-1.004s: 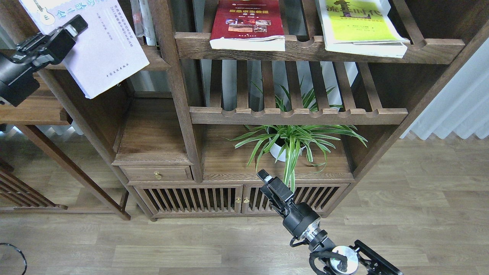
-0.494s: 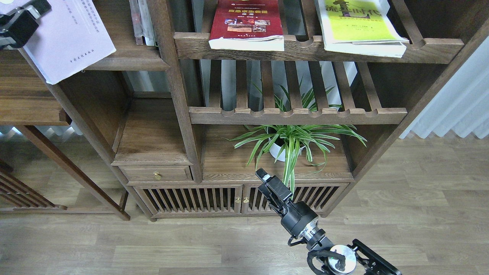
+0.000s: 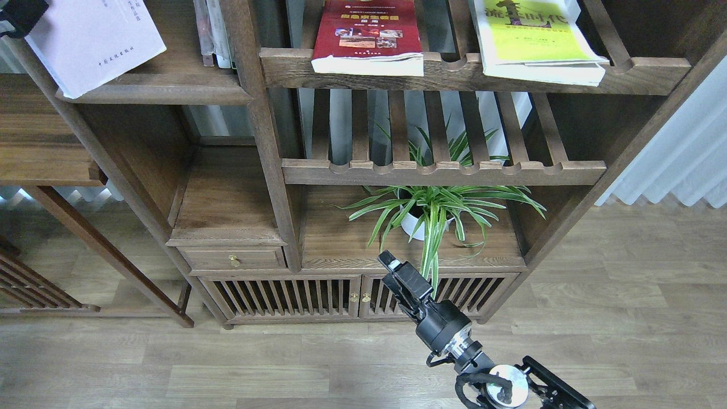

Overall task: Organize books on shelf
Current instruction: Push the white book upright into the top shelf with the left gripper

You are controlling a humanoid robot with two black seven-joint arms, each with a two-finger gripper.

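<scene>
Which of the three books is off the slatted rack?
The white book, at top left over the solid shelf; the red and green ones lie on the rack.

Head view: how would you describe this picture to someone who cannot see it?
A white book is held by the left gripper over a flat wooden shelf at top left. A dark red book and a lime-green book lie on a slatted rack, and the right gripper points at a potted plant below.
</scene>
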